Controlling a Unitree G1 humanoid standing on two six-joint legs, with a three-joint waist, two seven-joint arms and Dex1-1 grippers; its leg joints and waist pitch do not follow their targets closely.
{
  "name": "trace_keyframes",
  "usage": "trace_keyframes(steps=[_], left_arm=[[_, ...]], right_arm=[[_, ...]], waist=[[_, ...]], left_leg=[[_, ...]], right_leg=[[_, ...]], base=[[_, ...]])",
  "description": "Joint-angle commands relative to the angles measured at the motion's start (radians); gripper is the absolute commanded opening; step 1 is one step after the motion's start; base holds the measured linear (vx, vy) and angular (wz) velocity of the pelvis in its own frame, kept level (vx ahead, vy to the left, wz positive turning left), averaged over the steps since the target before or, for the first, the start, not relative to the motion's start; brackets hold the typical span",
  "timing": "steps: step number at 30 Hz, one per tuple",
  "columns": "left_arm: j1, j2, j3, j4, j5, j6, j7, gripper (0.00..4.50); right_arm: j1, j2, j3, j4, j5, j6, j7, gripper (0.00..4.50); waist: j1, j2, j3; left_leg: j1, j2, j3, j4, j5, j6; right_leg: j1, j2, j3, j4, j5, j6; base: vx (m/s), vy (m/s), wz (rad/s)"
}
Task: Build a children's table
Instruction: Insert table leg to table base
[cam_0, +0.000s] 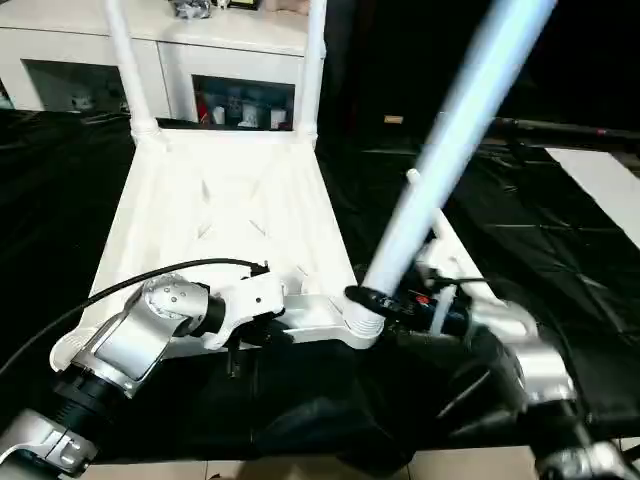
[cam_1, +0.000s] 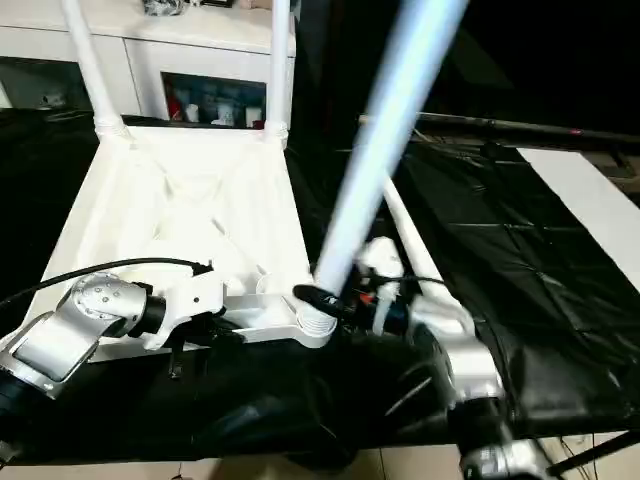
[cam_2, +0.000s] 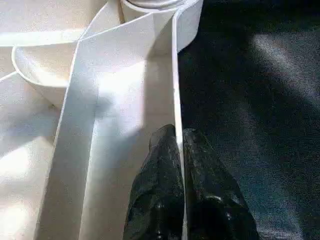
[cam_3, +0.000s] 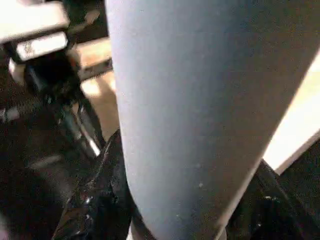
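The tabletop (cam_0: 225, 215) lies upside down on a black cloth (cam_0: 560, 270), its ribbed underside facing up and its short near edge towards the robot. Two legs already stand upright in the far corner sockets, the far-left leg (cam_0: 125, 60) and the far-right leg (cam_0: 312, 65), with a white cabinet (cam_0: 230, 60) behind them. At the near right corner, a third leg (cam_0: 450, 140) has its lower end in the socket (cam_0: 362, 322) and leans up and to the right, away from upright. The right gripper (cam_0: 378, 300) is clamped around this leg just above the socket, its black fingers (cam_3: 95, 200) showing on either side of the tube in the right wrist view. The left gripper (cam_2: 179, 150) is at the near edge of the tabletop, left of that socket, and its two fingers (cam_2: 160, 185) are pinched narrowly on the thin upright rim (cam_2: 176, 100), one on each side. A fourth leg (cam_1: 410, 240) lies flat on the cloth just right of the tabletop, partly hidden behind the right arm, so I can't say whether it touches the tabletop. A black cable (cam_0: 150, 280) loops over the left forearm. Far right on the cloth sits a flat white panel (cam_0: 605, 185), well apart from the tabletop.
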Motion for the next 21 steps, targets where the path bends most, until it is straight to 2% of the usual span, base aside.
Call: trace_keyframes(steps=[1, 3, 4, 6, 7, 9, 10, 11, 12, 14, 16, 18, 21], left_arm=[[-0.019, -0.005, 0.013, -0.027, 0.010, -0.017, 0.014, 0.00], [-0.010, -0.002, 0.014, -0.037, 0.010, -0.013, 0.017, 0.00], [-0.010, -0.002, 0.014, -0.037, 0.010, -0.013, 0.017, 0.00], [-0.005, -0.001, 0.018, -0.042, 0.009, -0.009, 0.022, 0.00], [-0.005, -0.001, 0.019, -0.042, 0.009, -0.008, 0.023, 0.00], [-0.005, -0.002, 0.019, -0.040, 0.009, -0.008, 0.024, 0.00], [-0.005, -0.003, 0.019, -0.039, 0.008, -0.008, 0.023, 0.00], [-0.006, -0.004, 0.018, -0.036, 0.009, -0.011, 0.022, 0.00], [-0.008, -0.006, 0.018, -0.031, 0.010, -0.013, 0.022, 0.00], [-0.010, -0.007, 0.017, -0.029, 0.010, -0.015, 0.021, 0.00], [-0.012, -0.009, 0.015, -0.025, 0.011, -0.017, 0.018, 0.00], [-0.015, -0.015, 0.014, -0.020, 0.015, -0.020, 0.021, 0.00], [-0.016, -0.017, 0.014, -0.020, 0.016, -0.021, 0.022, 0.00]], right_arm=[[0.053, -0.013, 0.090, 0.094, -0.083, 0.062, 0.027, 1.86], [0.051, -0.017, 0.100, 0.100, -0.083, 0.074, 0.041, 1.86], [0.051, -0.017, 0.100, 0.100, -0.083, 0.074, 0.041, 1.86], [0.056, -0.019, 0.100, 0.105, -0.079, 0.076, 0.043, 1.86], [0.056, -0.019, 0.098, 0.107, -0.078, 0.074, 0.039, 1.86], [0.046, -0.009, 0.070, 0.119, -0.060, 0.074, 0.021, 1.86], [0.036, -0.004, 0.053, 0.123, -0.045, 0.082, 0.015, 1.86], [0.020, 0.001, 0.031, 0.121, -0.024, 0.098, 0.011, 1.86], [0.008, 0.000, 0.017, 0.113, -0.006, 0.116, 0.017, 1.86], [0.001, -0.003, 0.010, 0.100, 0.007, 0.133, 0.027, 1.86], [-0.008, -0.014, 0.009, 0.078, 0.020, 0.156, 0.052, 1.86], [-0.008, -0.042, 0.046, 0.052, -0.002, 0.159, 0.108, 1.86], [0.002, -0.048, 0.064, 0.049, -0.015, 0.151, 0.121, 1.86]], waist=[[-0.011, 0.019, -0.020], [-0.014, 0.010, -0.021], [-0.015, 0.012, -0.021], [-0.017, 0.008, -0.024], [-0.018, 0.010, -0.024], [-0.020, 0.009, -0.024], [-0.021, 0.011, -0.024], [-0.024, 0.008, -0.024], [-0.026, 0.010, -0.023], [-0.028, 0.011, -0.023], [-0.028, 0.012, -0.025], [-0.025, 0.011, -0.027], [-0.016, 0.009, -0.031]], left_leg=[[0.013, 0.012, -0.012, -0.078, -0.472, -0.013], [0.018, 0.010, -0.013, -0.075, -0.495, -0.014], [0.020, 0.009, -0.013, -0.075, -0.500, -0.014], [0.018, 0.009, -0.014, -0.080, -0.483, -0.009], [0.018, 0.011, -0.014, -0.083, -0.481, -0.009], [0.019, 0.010, -0.013, -0.083, -0.488, -0.008], [0.020, 0.010, -0.013, -0.083, -0.492, -0.008], [0.019, 0.009, -0.013, -0.082, -0.496, -0.007], [0.022, 0.008, -0.014, -0.081, -0.502, -0.008], [0.023, 0.007, -0.015, -0.080, -0.506, -0.009], [0.019, 0.011, -0.015, -0.083, -0.496, -0.009], [0.019, 0.014, -0.013, -0.084, -0.484, -0.007], [0.014, 0.016, -0.004, -0.084, -0.420, 0.003]], right_leg=[[0.002, -0.067, 0.042, -0.127, -0.659, -0.035], [0.000, -0.069, 0.037, -0.133, -0.691, -0.020], [0.000, -0.069, 0.036, -0.136, -0.696, -0.018], [0.007, -0.070, 0.034, -0.138, -0.677, -0.014], [0.005, -0.068, 0.036, -0.136, -0.657, -0.021], [0.003, -0.067, 0.037, -0.136, -0.650, -0.026], [0.003, -0.067, 0.037, -0.136, -0.650, -0.028], [0.003, -0.067, 0.035, -0.137, -0.661, -0.026], [0.001, -0.066, 0.033, -0.141, -0.673, -0.023], [0.001, -0.066, 0.031, -0.143, -0.684, -0.021], [0.004, -0.066, 0.034, -0.138, -0.650, -0.030], [0.004, -0.065, 0.038, -0.133, -0.612, -0.044], [0.007, -0.065, 0.049, -0.120, -0.523, -0.075]], base=[[0.000, 0.000, 0.00], [0.000, 0.000, 0.00], [0.000, 0.000, 0.00], [0.000, 0.000, 0.00], [0.000, 0.000, 0.00], [0.000, 0.000, 0.00], [0.000, 0.000, 0.00], [0.000, 0.000, 0.00], [0.000, 0.000, 0.00], [0.000, 0.000, 0.00], [0.000, 0.000, 0.00], [0.000, 0.000, 0.00], [0.000, 0.000, 0.00]])
